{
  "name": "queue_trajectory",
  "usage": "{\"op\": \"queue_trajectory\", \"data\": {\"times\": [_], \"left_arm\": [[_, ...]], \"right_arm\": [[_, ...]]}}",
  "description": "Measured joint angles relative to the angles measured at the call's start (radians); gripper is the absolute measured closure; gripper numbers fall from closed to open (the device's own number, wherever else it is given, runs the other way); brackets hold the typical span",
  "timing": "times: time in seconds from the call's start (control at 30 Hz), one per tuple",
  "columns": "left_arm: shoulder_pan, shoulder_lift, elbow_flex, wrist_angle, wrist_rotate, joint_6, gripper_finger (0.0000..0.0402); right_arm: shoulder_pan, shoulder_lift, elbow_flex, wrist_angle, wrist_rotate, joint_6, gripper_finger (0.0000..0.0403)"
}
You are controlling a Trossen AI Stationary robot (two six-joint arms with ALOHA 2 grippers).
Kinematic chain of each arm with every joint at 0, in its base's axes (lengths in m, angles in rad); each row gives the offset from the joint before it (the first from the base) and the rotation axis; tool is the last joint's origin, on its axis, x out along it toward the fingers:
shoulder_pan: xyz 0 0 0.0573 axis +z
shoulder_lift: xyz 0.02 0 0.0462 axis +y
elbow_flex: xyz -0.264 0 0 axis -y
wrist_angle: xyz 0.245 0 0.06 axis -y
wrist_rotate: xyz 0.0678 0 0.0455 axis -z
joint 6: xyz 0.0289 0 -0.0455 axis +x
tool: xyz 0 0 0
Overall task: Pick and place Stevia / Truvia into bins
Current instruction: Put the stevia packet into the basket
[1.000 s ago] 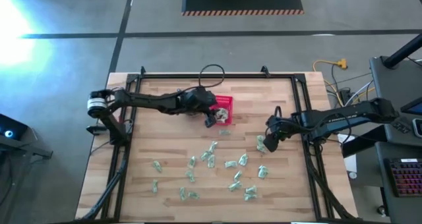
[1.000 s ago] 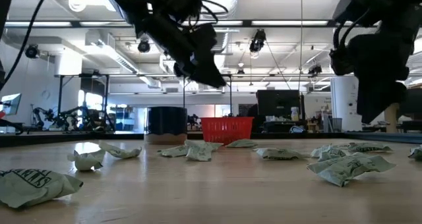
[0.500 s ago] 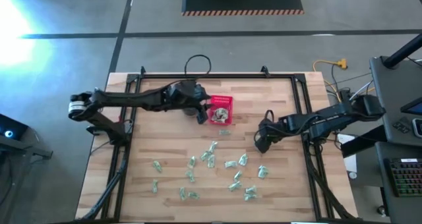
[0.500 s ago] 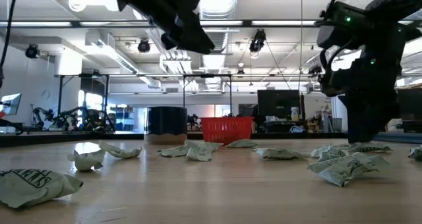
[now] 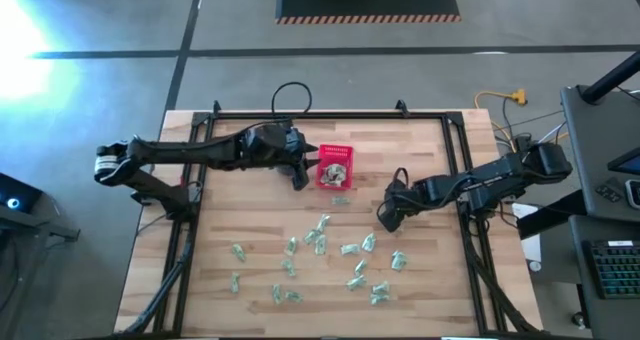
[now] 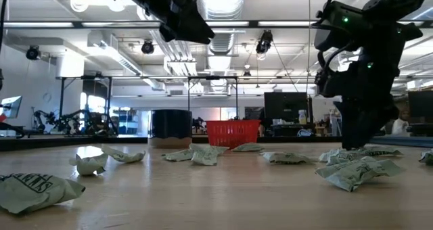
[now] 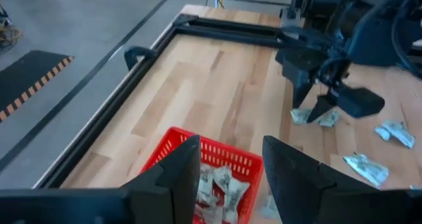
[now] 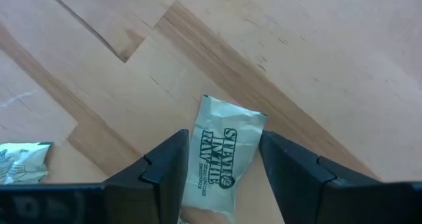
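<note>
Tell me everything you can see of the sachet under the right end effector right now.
The sachet is a small pale paper packet printed "Stevia in the Raw" in dark green. It is slightly crumpled and lies flat on the wooden table. The right end effector straddles it with open fingers, one on each side; whether they touch it yet is unclear. Another sachet lies apart nearby.

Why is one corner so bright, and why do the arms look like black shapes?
High view: glare off the floor whitens the top-left corner. Low view: ceiling lights shine behind the arms, so both show as dark silhouettes; the nearest sachet looks soft. Right wrist view: the sachet print reads sharply.
</note>
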Motion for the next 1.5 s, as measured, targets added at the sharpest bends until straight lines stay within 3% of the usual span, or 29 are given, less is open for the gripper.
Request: {"op": "queue_trajectory", "data": {"times": [0.2,0.6,1.03,1.2,1.5], "left_arm": [[-0.013,0.0,-0.001,-0.048,0.0,-0.025,0.0253],[-0.068,-0.003,-0.002,-0.091,0.001,-0.071,0.0253],[-0.187,-0.008,-0.011,-0.41,0.014,-0.185,0.0253],[-0.24,-0.007,-0.062,-0.423,0.027,-0.25,0.0253],[-0.325,-0.008,-0.142,-0.409,0.03,-0.409,0.0253]], "right_arm": [[0.026,0.065,0.043,-0.042,0.029,-0.004,0.0237],[0.044,0.067,0.121,-0.051,0.077,-0.113,0.0389],[-0.018,0.07,0.34,0.079,0.076,-0.493,0.0394],[-0.084,0.071,0.401,0.201,0.078,-0.673,0.0394],[-0.237,0.121,0.447,0.245,0.042,-0.789,0.0394]]}}
